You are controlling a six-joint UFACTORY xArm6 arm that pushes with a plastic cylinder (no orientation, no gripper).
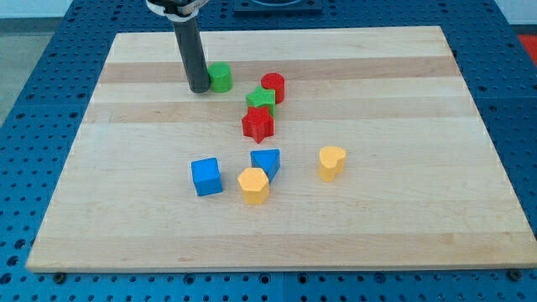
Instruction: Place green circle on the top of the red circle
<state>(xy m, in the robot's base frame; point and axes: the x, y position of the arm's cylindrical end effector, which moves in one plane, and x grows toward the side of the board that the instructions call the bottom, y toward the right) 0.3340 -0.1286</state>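
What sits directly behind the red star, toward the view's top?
A green block touches the red star, with the red circle just beyond. The star hides the green block's lower edge, but its shape is clearly a star.

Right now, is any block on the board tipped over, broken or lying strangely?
Nothing stands out. All blocks rest flat on the wooden board. My tip touches the green circle on its left side, and the red circle sits apart, to the view's right.

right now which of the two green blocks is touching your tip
The green circle, at the right side of my tip. The other green block sits apart, wedged between the red circle and red star.
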